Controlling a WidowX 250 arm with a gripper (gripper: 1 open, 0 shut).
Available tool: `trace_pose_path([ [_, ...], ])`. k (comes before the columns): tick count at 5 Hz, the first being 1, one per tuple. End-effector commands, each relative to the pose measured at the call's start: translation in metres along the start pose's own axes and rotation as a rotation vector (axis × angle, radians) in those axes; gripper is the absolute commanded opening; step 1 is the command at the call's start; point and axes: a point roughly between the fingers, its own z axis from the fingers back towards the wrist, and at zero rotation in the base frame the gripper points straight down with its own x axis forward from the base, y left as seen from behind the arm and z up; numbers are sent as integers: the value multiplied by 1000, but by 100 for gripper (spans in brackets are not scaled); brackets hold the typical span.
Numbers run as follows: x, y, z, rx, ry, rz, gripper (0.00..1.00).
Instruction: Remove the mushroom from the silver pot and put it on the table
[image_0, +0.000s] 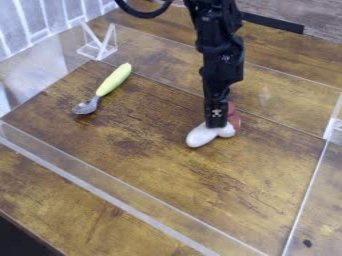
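Dark wood table (120, 215), mushroom (207, 135) lying on it, spoon (104, 88)

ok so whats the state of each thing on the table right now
mushroom: lying on its side on the table, out of any pot
gripper: open, pointing down right over the mushroom, grip unclear
spoon: lying flat on the table, off to the side, untouched
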Motion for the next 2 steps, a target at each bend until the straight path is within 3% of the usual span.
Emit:
trace_pose_path([
  [1, 13, 21, 49, 122, -78, -16, 100],
  [2, 8, 28, 54, 139, -109, -51, 100],
])
